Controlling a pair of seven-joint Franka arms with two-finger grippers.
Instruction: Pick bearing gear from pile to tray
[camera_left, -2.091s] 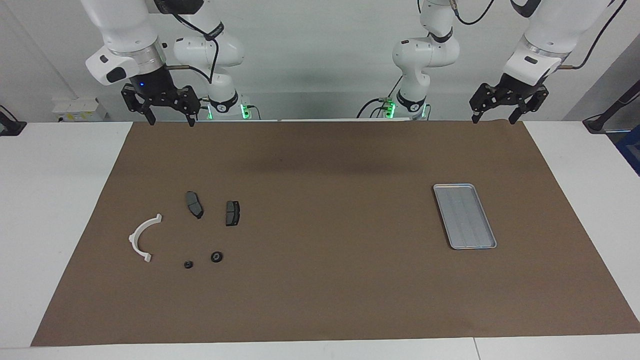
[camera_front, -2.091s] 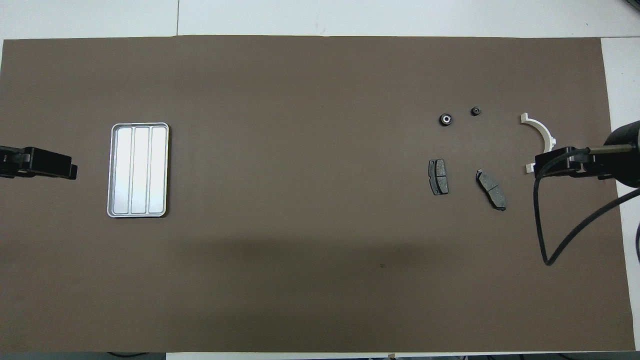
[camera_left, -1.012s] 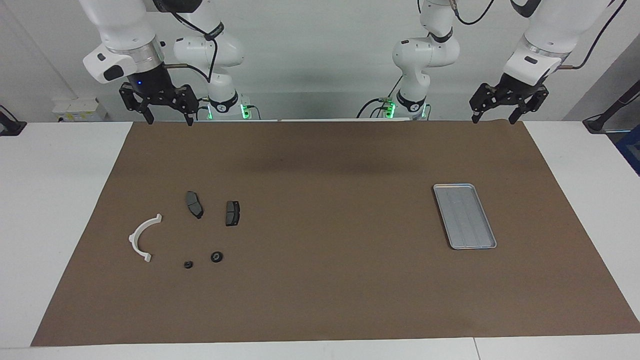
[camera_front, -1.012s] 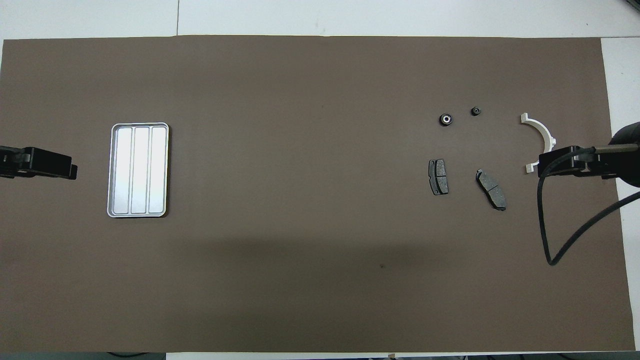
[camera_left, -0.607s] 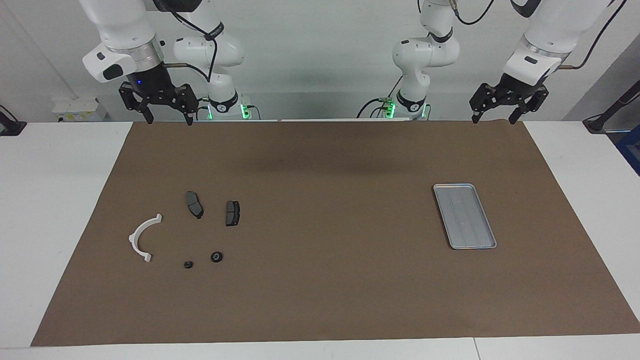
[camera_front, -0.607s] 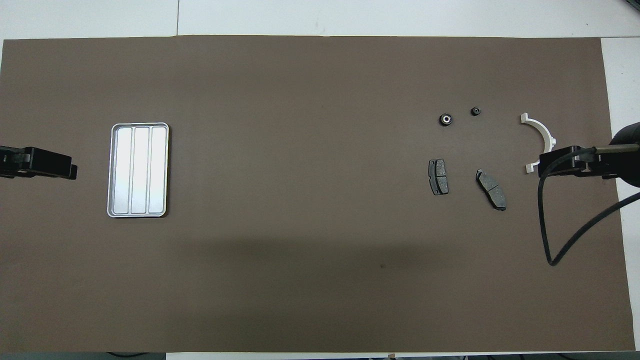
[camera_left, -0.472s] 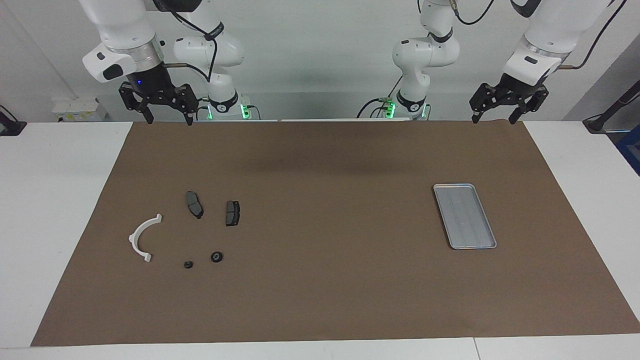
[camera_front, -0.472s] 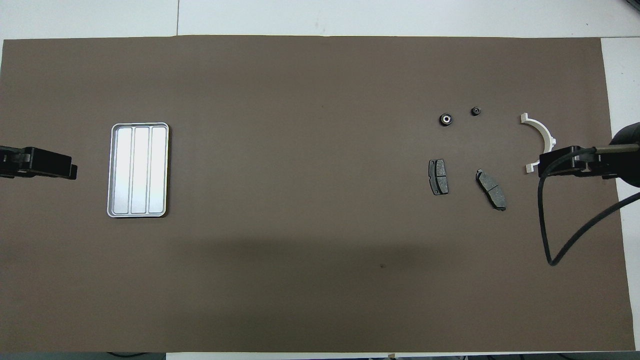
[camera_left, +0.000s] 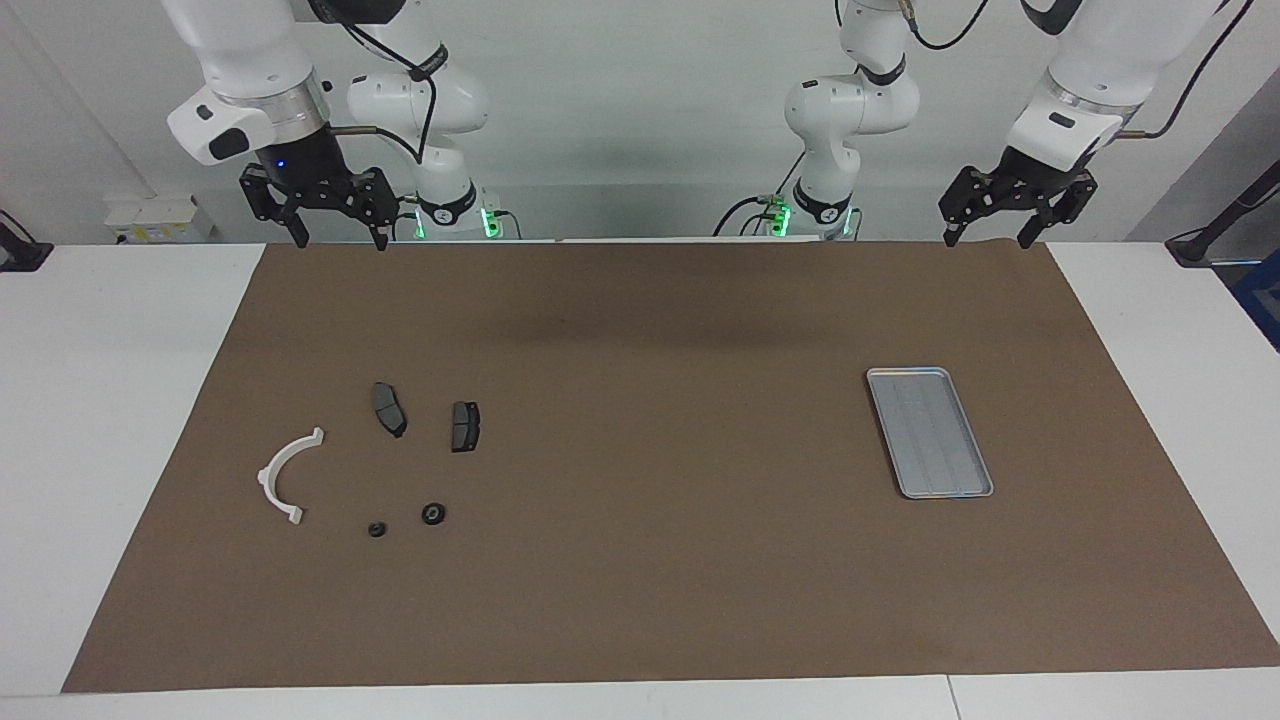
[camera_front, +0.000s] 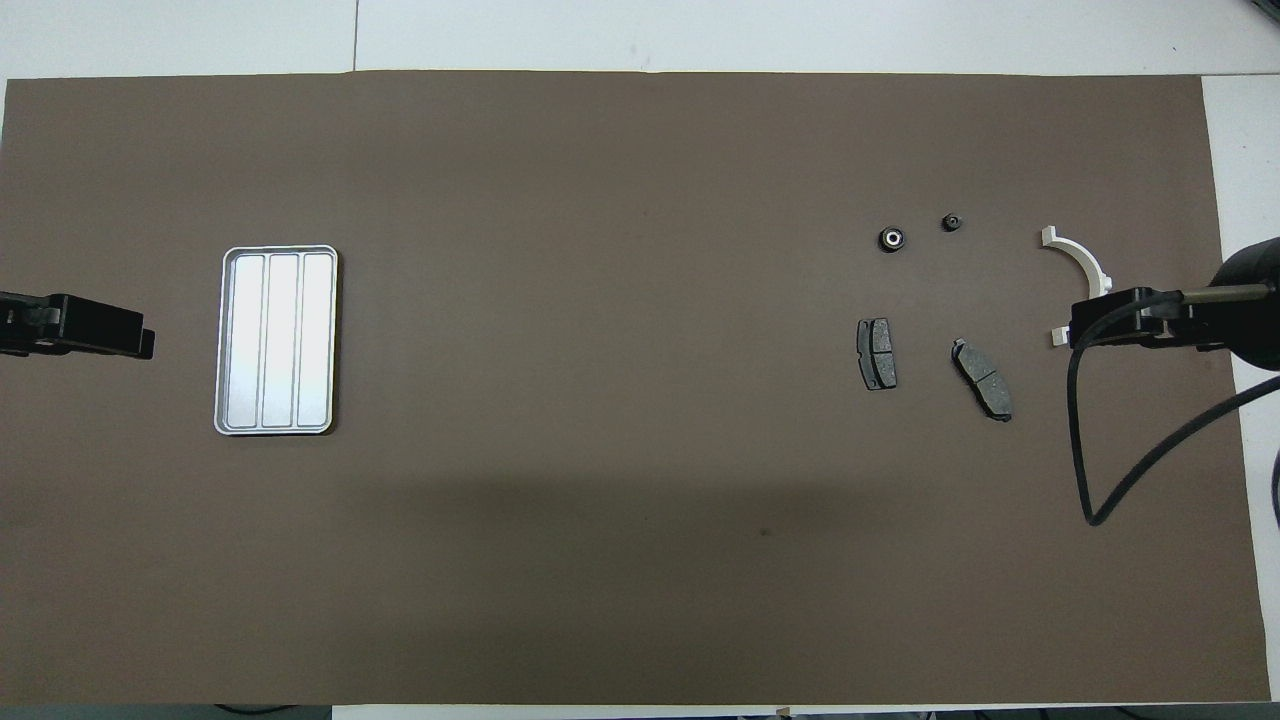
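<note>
The pile lies on the brown mat toward the right arm's end: a white half-ring bracket (camera_left: 285, 475) (camera_front: 1080, 268), two dark grey pads (camera_left: 389, 408) (camera_left: 465, 426), a larger black round piece with a pale centre (camera_left: 433, 513) (camera_front: 891, 238) and a smaller one (camera_left: 377, 529) (camera_front: 952, 222). The silver tray (camera_left: 928, 432) (camera_front: 276, 340) lies empty toward the left arm's end. My right gripper (camera_left: 338, 240) (camera_front: 1076, 326) is open and empty, raised high above the middle of the mat's right end. My left gripper (camera_left: 990, 240) (camera_front: 146, 345) is open and empty and waits raised over the middle of the mat's left end.
The brown mat (camera_left: 650, 560) covers most of the white table (camera_left: 90, 400). A black cable (camera_front: 1085, 470) hangs from the right arm over the mat. In the overhead view the right gripper overlaps one end of the bracket.
The right gripper has shifted slightly and its cable has swung a little. The parts, the tray and the left arm have not moved.
</note>
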